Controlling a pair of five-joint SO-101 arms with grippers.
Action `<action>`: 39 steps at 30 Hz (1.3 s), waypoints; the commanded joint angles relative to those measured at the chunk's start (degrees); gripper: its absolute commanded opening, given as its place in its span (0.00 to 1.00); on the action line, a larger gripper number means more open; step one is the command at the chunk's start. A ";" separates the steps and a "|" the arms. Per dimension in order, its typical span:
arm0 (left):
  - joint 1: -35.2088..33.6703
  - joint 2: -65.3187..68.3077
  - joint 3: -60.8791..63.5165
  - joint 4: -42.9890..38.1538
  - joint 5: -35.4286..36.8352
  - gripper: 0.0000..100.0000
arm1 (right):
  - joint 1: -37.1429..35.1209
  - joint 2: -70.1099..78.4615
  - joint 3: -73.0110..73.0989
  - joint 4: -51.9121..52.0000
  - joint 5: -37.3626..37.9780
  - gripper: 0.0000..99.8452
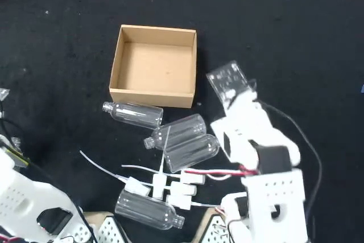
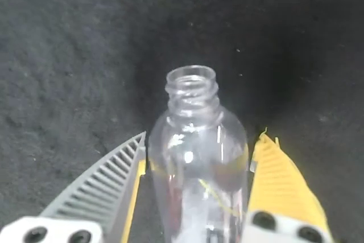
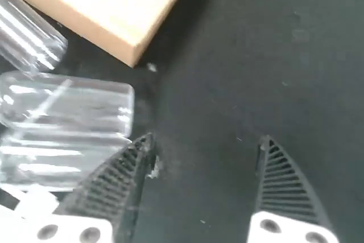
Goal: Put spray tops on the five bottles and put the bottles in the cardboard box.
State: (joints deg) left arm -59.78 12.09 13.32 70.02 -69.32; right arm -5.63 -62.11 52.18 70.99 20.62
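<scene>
Black cloth covers the surface (image 1: 296, 38). An open-topped cardboard box (image 1: 152, 96) sits around its middle, somewhat toward the far edge. One open-necked bottle (image 1: 133, 114) lies on its side just in front of the box's near wall. Two more, the upper bottle (image 1: 179, 129) and the lower bottle (image 1: 193, 151), lie side by side and touching, a little closer to the near edge. A cluster of white spray tops (image 1: 173, 187) with thin tubes lies just past them. A fourth bottle (image 1: 149, 210) lies close to the near edge, beside that cluster.

The left gripper (image 2: 202, 135) has its fingers (image 2: 108, 180) part open around a fifth bottle (image 2: 196, 157), whose threaded neck is open. The right gripper (image 1: 227, 81) hovers just beside the box's near corner on the side toward the surface's right edge. Its fingers (image 3: 284, 180) are spread apart over bare cloth, close to the bases of the paired bottles.
</scene>
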 commanded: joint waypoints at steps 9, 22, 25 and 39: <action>-0.31 -3.25 3.30 -3.34 -0.09 0.03 | -4.57 21.93 -13.76 -5.27 -8.35 0.27; 18.07 -34.73 9.36 6.24 29.19 0.04 | -5.89 35.21 -13.76 -26.02 -27.96 0.27; 24.22 -40.44 14.90 1.41 41.23 0.04 | -5.89 40.04 -13.85 -30.42 -29.71 0.27; 34.59 -53.10 37.05 -24.70 69.01 0.04 | -9.58 62.73 -29.05 -32.44 -32.97 0.27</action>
State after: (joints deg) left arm -27.16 -37.58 48.31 49.89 -3.91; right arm -13.71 -1.98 28.53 40.04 -11.91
